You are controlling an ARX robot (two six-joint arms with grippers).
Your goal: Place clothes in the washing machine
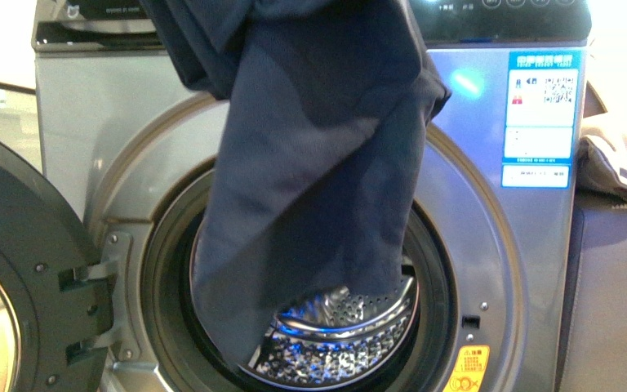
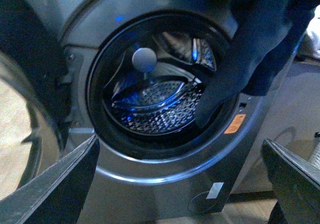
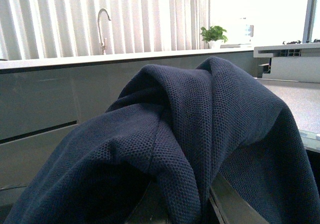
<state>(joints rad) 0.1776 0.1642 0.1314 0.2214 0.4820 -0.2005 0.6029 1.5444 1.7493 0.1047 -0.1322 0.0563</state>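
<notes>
One garment [image 1: 318, 155] hangs from above in front of the washer's [image 1: 490, 269] porthole, door [image 1: 16, 269] open at left (left gripper [image 2: 180, 141] spread wide, empty; cloth hides the right gripper, so I cannot tell its grip).

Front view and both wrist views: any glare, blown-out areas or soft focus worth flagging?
Front view: blown-out white top corners, a glare spot on the washing machine. Left wrist view: dim and soft, blue light glinting in the drum. Right wrist view: overexposed window, yet the clothes show a crisp weave.
</notes>
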